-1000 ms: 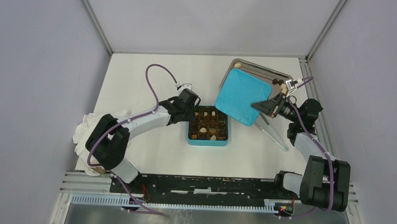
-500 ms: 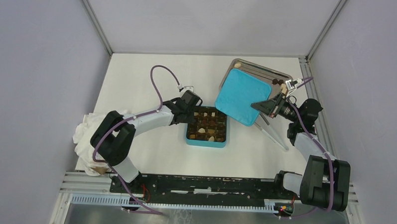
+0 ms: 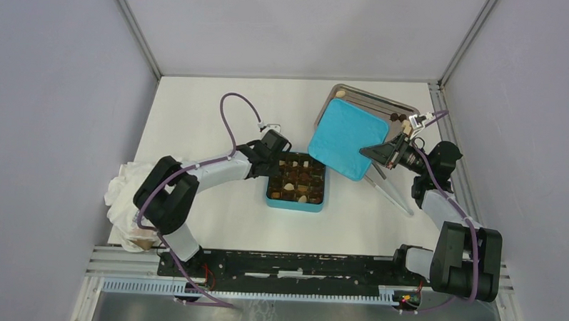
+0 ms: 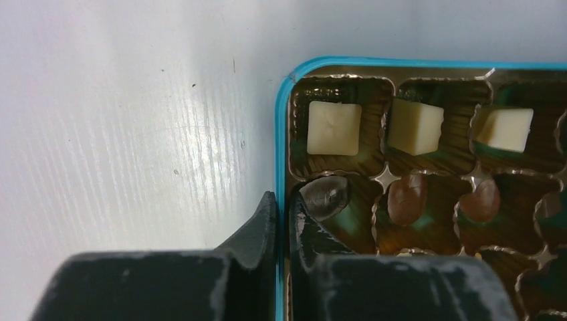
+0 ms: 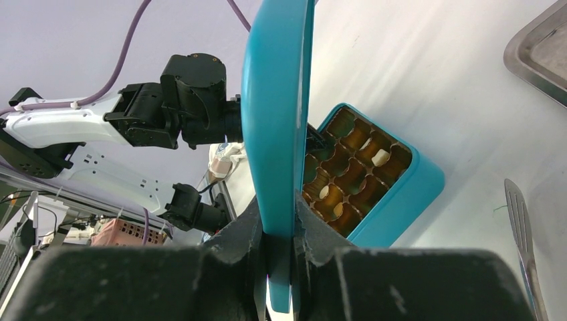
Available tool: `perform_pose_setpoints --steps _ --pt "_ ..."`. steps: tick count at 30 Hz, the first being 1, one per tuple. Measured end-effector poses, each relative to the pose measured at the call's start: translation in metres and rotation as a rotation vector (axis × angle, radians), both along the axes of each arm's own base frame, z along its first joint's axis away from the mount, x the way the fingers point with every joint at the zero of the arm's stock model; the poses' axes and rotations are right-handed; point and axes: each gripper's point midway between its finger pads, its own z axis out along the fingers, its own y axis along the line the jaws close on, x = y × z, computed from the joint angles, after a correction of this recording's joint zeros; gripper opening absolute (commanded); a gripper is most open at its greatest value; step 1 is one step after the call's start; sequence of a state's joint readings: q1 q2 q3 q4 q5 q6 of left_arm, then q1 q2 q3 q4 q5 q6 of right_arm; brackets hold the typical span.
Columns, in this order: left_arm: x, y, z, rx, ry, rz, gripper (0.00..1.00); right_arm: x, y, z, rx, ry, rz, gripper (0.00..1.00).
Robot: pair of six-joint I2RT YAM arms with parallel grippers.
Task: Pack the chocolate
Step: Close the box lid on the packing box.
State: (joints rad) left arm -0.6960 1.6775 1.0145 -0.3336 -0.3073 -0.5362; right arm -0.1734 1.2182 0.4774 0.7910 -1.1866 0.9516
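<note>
left gripper (image 4: 282, 200) is pinched on the box (image 3: 294, 202) wall mid-frame in the top view, chocolate (image 4: 333, 127) in its cells; right gripper (image 5: 279, 207) clamps the lid (image 3: 343, 137) roughly flat to its right, so level it, square the corners, release the wall before seating.

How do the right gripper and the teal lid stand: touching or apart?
Touching. The right wrist view shows the right gripper closed on the lower edge of the teal lid from both sides, with no gap.
</note>
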Motion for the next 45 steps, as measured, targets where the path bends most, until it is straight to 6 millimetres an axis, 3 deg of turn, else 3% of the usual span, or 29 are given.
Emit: perform_pose_setpoints --steps 8,15,19,26,30,45 --pt "-0.001 0.002 0.009 -0.018 -0.039 -0.011 0.02 0.0 0.0 0.0 -0.003 -0.005 0.002 0.0" --pt "-0.025 0.033 0.068 -0.053 -0.296 -0.045 0.02 0.0 0.0 -0.001 -0.008 -0.012 0.003 0.0" --pt "-0.038 0.044 0.089 -0.073 -0.428 -0.068 0.02 -0.001 0.0 0.0 -0.008 -0.013 0.008 0.0" --pt "-0.061 0.047 0.108 -0.041 -0.567 -0.164 0.02 -0.002 -0.001 0.0 -0.013 -0.02 0.011 0.0" --pt "-0.06 0.048 0.121 -0.026 -0.623 -0.157 0.02 -0.002 -0.001 0.0 -0.014 -0.025 0.011 0.0" --pt "-0.064 0.055 0.136 0.014 -0.684 -0.143 0.02 -0.001 -0.002 -0.008 -0.041 -0.029 0.01 0.0"
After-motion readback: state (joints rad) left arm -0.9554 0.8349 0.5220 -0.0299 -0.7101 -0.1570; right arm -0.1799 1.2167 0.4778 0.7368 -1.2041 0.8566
